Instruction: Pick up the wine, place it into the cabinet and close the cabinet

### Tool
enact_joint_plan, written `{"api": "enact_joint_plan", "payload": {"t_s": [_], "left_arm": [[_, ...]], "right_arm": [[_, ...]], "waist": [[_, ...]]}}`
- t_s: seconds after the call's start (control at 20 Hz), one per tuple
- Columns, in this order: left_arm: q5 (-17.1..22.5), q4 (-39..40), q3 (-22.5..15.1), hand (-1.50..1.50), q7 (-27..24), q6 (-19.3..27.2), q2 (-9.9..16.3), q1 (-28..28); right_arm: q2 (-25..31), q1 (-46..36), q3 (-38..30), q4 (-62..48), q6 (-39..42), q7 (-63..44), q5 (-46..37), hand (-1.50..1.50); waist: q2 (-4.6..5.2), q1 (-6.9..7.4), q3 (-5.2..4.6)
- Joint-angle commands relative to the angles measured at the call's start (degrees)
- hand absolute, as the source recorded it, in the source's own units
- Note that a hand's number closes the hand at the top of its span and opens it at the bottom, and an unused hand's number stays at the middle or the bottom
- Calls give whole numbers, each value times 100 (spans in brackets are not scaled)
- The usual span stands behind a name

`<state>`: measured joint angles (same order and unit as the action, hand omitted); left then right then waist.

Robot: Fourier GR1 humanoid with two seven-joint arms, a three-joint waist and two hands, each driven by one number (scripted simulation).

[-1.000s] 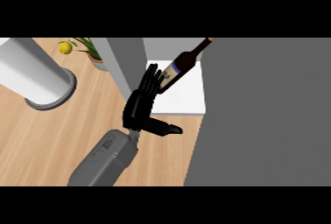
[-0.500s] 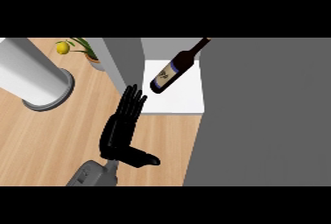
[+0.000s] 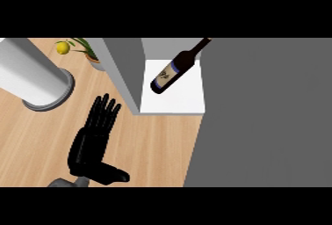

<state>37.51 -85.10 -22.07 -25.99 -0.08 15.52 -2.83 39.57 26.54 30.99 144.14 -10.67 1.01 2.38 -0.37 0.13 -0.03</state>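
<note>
A: From the head view, where is the wine?

B: The wine bottle (image 3: 172,70) lies tilted inside the cabinet (image 3: 123,66), over its white shelf (image 3: 175,99), base toward the shelf's front edge and neck up toward the far right corner. Nothing holds it.

A: And the hand?

B: One hand (image 3: 94,136) shows, low and left of the cabinet, flat over the wooden worktop (image 3: 156,145), fingers straight and pointing away, thumb stuck out sideways near the lower edge. It grips nothing and sits well apart from the bottle. (Which hand it is I cannot tell from this view alone; only one appears.)

A: Room to move?

B: Bare wood lies between the hand and the shelf's front edge. A large grey panel (image 3: 266,114) fills the right side, its edge running down beside the shelf. A grey cylinder (image 3: 32,79) stands at far left, with a plant pot (image 3: 94,61) and a yellow fruit (image 3: 62,47) behind it.

A: Any writing?

B: The bottle has a pale label, too small to read.
</note>
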Motion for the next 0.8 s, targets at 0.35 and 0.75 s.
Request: {"api": "enact_joint_plan", "payload": {"t_s": [0.35,0.75], "left_arm": [[388,-414,981,-150,-41,-572,950,585],[803,-25,1614,-150,128,-1186,1416,431]], "right_arm": [[490,230,830,1349,724,-338,209,150],[-320,-809,1418,1075,433,-987,-102,150]], "waist": [[6,-36,-3],[37,16,-21]]}}
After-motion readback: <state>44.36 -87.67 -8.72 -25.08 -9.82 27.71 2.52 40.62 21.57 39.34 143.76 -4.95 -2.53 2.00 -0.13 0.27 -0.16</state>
